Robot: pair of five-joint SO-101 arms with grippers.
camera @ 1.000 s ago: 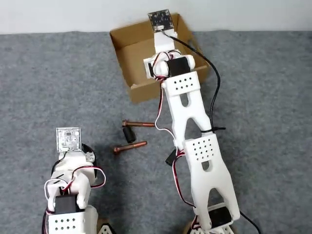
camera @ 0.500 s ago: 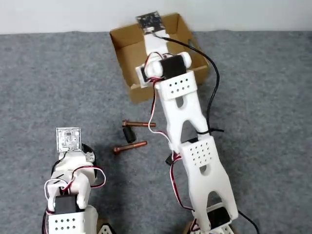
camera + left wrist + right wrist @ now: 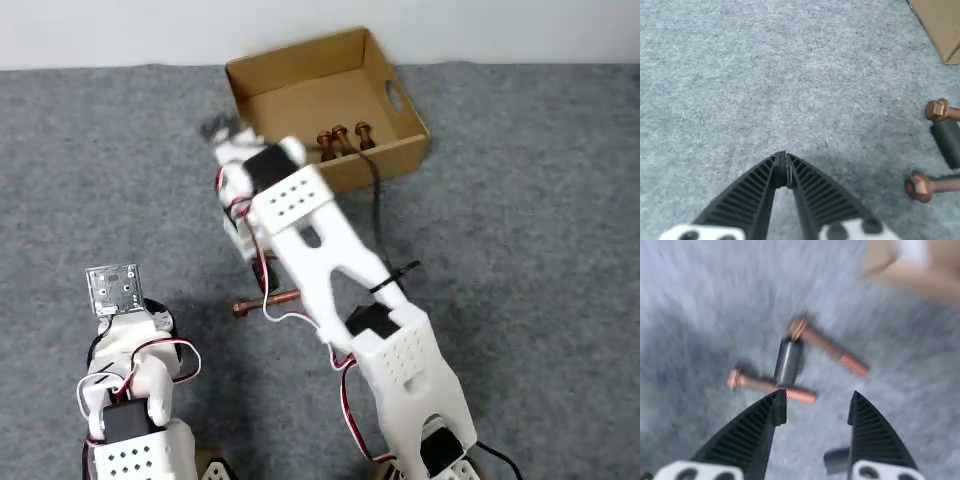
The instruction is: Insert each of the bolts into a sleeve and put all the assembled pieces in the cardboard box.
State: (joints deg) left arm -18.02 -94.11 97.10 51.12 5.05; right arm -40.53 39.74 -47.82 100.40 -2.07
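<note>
Hovering: right gripper [image 3: 817,396], jaws spread with nothing between them, above the loose parts on the carpet [image 3: 740,75]. Below it are two bolts. One bolt [image 3: 829,348] has its head against one end of the black sleeve [image 3: 788,361]. The other bolt [image 3: 771,386] lies across the sleeve's opposite end. A dark piece [image 3: 836,458] sits close by one finger, maybe a second sleeve; I cannot tell. Left gripper [image 3: 785,159] is closed on itself, empty, low over the carpet with the bolt heads near. The box [image 3: 300,95] holds three pieces [image 3: 340,136] side by side against one wall. My read: three assembled and boxed, past halfway. Both loose bolts need sleeving, then boxing.
</note>
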